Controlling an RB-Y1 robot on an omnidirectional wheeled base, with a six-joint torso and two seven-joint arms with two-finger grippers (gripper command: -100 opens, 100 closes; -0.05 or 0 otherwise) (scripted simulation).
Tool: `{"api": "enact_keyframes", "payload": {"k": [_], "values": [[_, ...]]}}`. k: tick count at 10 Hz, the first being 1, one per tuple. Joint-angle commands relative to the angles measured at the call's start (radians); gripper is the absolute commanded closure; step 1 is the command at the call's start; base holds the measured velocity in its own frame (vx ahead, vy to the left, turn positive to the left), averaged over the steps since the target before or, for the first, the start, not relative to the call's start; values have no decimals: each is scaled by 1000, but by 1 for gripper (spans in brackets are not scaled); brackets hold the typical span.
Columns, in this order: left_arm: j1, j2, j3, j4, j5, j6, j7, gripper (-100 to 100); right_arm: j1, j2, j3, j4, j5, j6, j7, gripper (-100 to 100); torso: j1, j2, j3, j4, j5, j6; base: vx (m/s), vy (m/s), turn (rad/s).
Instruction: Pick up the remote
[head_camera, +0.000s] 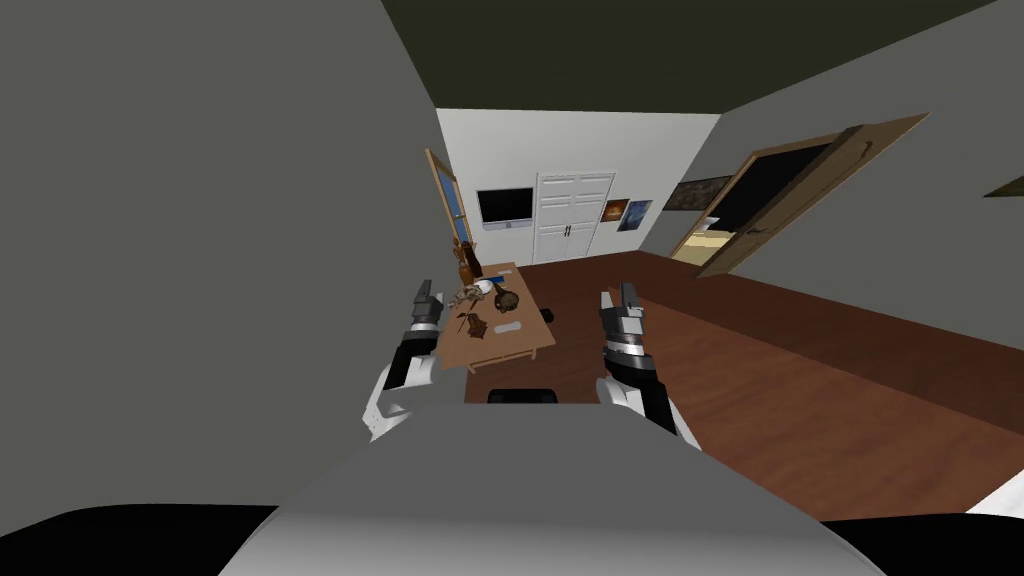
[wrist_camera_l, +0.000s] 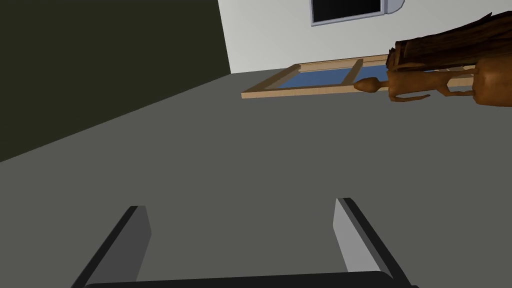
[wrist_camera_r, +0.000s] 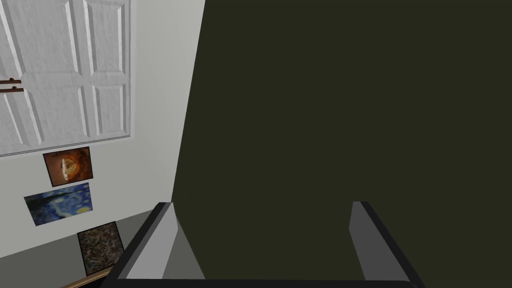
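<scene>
A small white oblong remote (head_camera: 508, 327) lies on the low wooden table (head_camera: 520, 350) ahead of me, near its middle. My left gripper (head_camera: 425, 295) is raised beside the table's left edge, and in the left wrist view the gripper (wrist_camera_l: 242, 207) is open and holds nothing. My right gripper (head_camera: 620, 298) hangs over the floor to the right of the table. In the right wrist view this gripper (wrist_camera_r: 264, 205) is also open with nothing between its fingers. Both grippers are well apart from the remote.
The table also carries a dark round pot (head_camera: 506, 299), a brown lump (head_camera: 476, 325), a white bowl (head_camera: 484, 287) and a wooden figure (head_camera: 467, 262) at its far end. A small dark thing shows at its right side. A grey wall (head_camera: 200, 250) runs close on the left; wooden floor (head_camera: 800, 380) spreads to the right.
</scene>
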Motion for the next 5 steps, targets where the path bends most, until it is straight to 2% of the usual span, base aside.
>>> {"api": "enact_keyframes", "payload": {"k": [1, 2, 3, 4, 5], "values": [[-45, 9, 35, 43, -1, 50, -8, -100, 0, 0, 0, 0, 0, 0, 0, 0, 0, 0, 0, 0, 0, 0, -40, 12, -166], [-45, 9, 35, 43, -1, 68, -8, -100, 0, 0, 0, 0, 0, 0, 0, 0, 0, 0, 0, 0, 0, 1, -29, 13, -87], [-83, 18, 68, 81, 0, 105, -12, -100, 0, 0, 0, 0, 0, 0, 0, 0, 0, -1, 0, 0, 0, 0, -33, 11, -184], [-83, 18, 68, 81, 0, 119, -12, -100, 0, 0, 0, 0, 0, 0, 0, 0, 0, -1, -1, 0, 0, 1, -26, 11, -99], [-122, 27, 101, 123, 1, 159, -16, -100, 0, 0, 0, 0, 0, 0, 0, 0, -1, -1, -1, 0, 0, 0, -28, 7, -198]]}}
